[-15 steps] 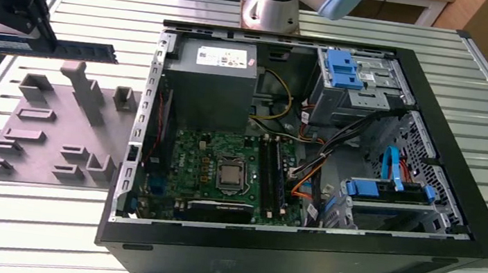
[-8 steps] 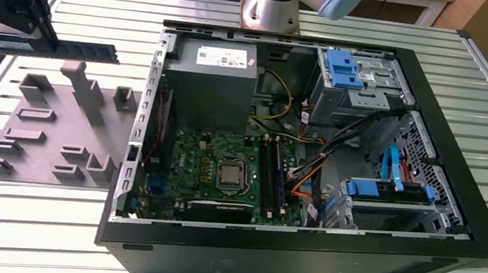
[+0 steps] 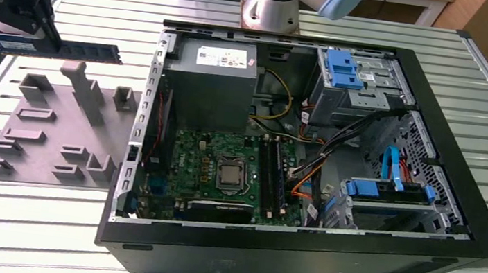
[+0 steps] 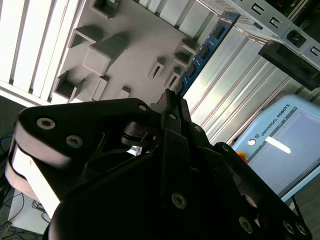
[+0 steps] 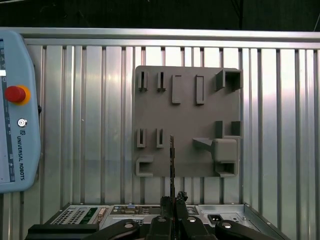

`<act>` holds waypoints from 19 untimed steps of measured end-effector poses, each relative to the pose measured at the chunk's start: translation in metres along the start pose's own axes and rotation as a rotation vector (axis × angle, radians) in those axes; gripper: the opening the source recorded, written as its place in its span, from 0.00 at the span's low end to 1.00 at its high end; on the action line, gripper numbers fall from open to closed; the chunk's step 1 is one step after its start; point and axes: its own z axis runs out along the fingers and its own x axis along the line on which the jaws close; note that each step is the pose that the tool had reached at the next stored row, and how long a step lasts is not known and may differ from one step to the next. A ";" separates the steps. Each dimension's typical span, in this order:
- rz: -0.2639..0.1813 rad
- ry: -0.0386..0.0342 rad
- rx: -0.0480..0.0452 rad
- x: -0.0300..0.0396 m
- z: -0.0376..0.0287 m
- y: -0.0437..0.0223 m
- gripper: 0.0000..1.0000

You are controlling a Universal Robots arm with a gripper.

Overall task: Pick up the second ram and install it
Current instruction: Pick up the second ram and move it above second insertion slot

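Your gripper point(image 4: 172, 100) is clamped shut on the second ram point(image 4: 205, 50), which juts out past the fingertips and hangs clear above the grey holder plate point(image 5: 190, 115) directly beneath. That narrow pinch on a long stick could let it pivot or slip if bumped. Farther off, the near wall of the computer case point(image 3: 303, 259) stands between the tool and the motherboard slots point(image 3: 274, 175), and loose cables point(image 3: 310, 169) beside those slots could snag.

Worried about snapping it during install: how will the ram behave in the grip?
Likely stiff: the ram juts straight from the gripper without sagging. Probably light, since it is a thin board. Bare chips along it suggest it is fragile, so squeeze gently.
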 end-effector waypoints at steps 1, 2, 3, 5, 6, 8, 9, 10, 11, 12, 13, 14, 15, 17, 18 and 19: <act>0.000 0.0000 0.0000 0.0000 0.0000 -0.0003 0.14; 0.000 0.0001 -0.0001 0.0000 -0.0001 -0.0005 0.14; 0.000 0.0001 -0.0001 0.0000 -0.0001 -0.0008 0.14; 0.000 0.0000 0.0000 0.0000 0.0000 -0.0012 0.14; 0.000 0.0000 0.0000 0.0000 0.0000 -0.0015 0.14; 0.000 0.0000 0.0000 0.0000 0.0000 -0.0019 0.14; 0.000 0.0000 0.0000 0.0000 0.0000 -0.0021 0.14; 0.000 0.0000 0.0000 0.0000 0.0000 -0.0024 0.14; 0.000 0.0001 0.0000 0.0000 -0.0001 -0.0026 0.14; 0.000 0.0000 -0.0001 0.0000 -0.0001 -0.0038 0.14; 0.000 0.0000 0.0000 -0.0001 -0.0001 -0.0049 0.14; 0.000 0.0000 0.0000 -0.0001 -0.0001 -0.0051 0.14; 0.000 0.0000 -0.0001 -0.0001 -0.0001 -0.0052 0.14; 0.000 0.0000 0.0000 -0.0001 -0.0001 -0.0056 0.14; 0.000 0.0000 0.0000 -0.0001 -0.0001 -0.0070 0.14; 0.000 0.0000 0.0000 -0.0001 -0.0001 -0.0085 0.14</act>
